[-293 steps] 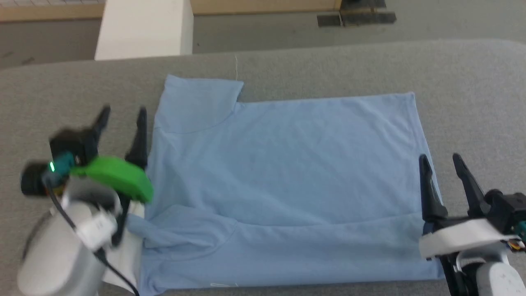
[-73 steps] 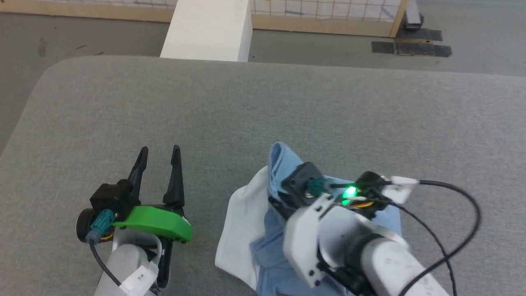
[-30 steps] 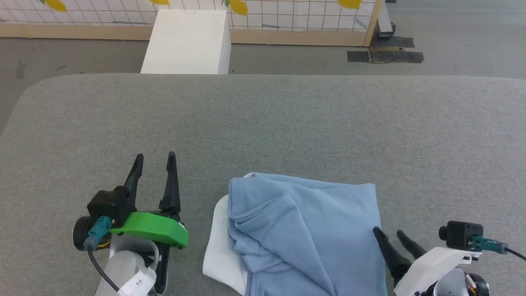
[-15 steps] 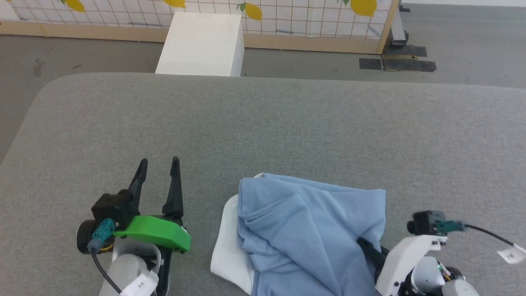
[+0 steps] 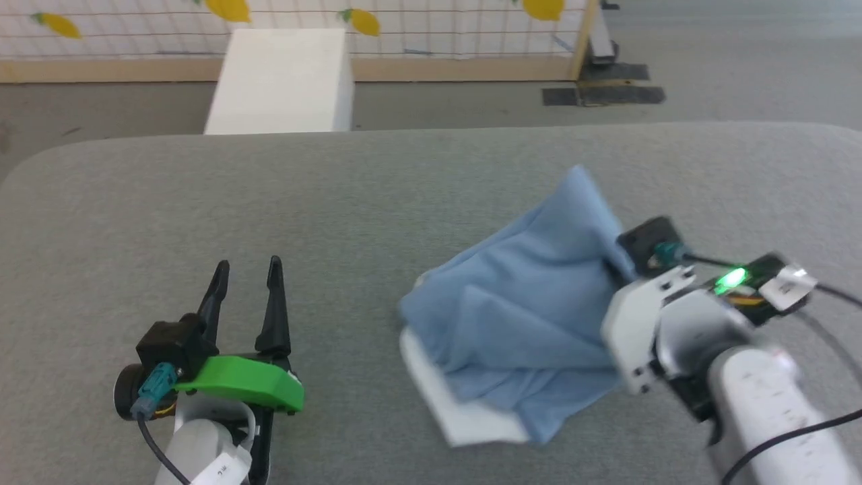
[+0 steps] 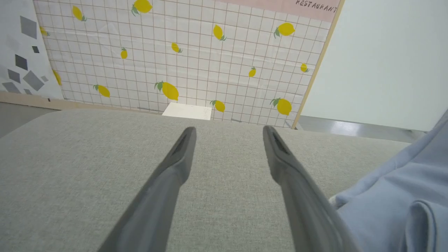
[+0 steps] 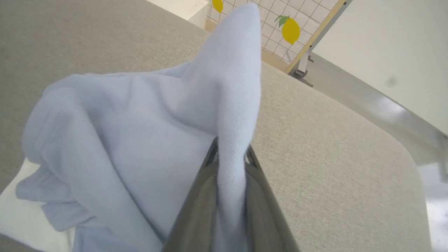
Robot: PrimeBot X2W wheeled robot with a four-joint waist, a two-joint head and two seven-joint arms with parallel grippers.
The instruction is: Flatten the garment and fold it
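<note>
Pinching a fold of the garment (image 7: 140, 133), the right gripper (image 7: 230, 148) shows its two dark fingers nearly together. A ridge of sky-blue cloth is squeezed between them and rises past the tips in a rounded peak

- Head view: the pinched corner stands up off the table, just ahead of the right wrist with its lit green lamp (image 5: 733, 277). The rest drapes down to the left and lies bunched on the grey table (image 5: 337, 195), right of centre
- Cloth: soft knit with a fine pebbled weave, clear in the right wrist view. Loose overlapping folds, no sharp creases
- White panel (image 5: 465, 411): smooth and flat, sticking out from under the blue at the near-left edge, lying on the table
- Left gripper (image 5: 246, 266): fingers spread wide, nothing between them, over bare table well left of the garment. In the left wrist view the blue cloth sits at the lower right, close to one finger; contact cannot be told
- Fingers: long, tapered and matt dark, with a shallow groove on the inner face near the tip
- Left wrist carries a glossy green housing (image 5: 242, 380)
- Table: grey woven cover, rounded corners
- Beyond it: a plain white box (image 5: 279, 81), and a white grid wall printed with yellow lemons (image 6: 175, 52)
</note>
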